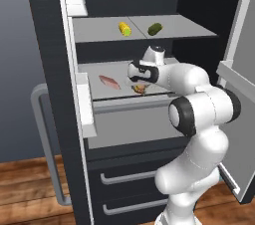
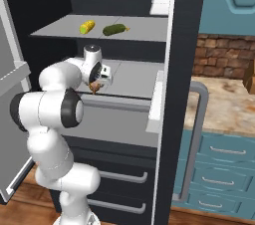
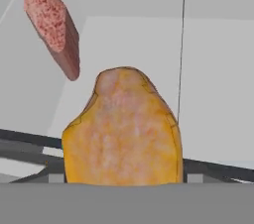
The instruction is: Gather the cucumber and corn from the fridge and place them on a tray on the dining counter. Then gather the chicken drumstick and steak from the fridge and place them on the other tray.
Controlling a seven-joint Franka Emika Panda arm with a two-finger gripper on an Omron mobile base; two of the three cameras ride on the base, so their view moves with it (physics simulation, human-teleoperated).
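- Fridge (image 1: 60, 69): doors open, grey shelves exposed.
- Upper shelf (image 1: 169, 29): corn (image 1: 124, 29) and cucumber (image 1: 155, 28) lying side by side, apart.
- Lower shelf (image 2: 134, 77): steak (image 1: 109, 81) toward the left door; chicken drumstick (image 3: 122, 131) near the front edge.
- Gripper (image 1: 140, 88): lowered over the chicken drumstick, fingertips hidden; whether it grasps the piece cannot be told.
- Hand view: the chicken drumstick sits close up, the steak beyond it.

Arm bent fwd, end effector (image 2: 95, 87) down, fingers partly closed
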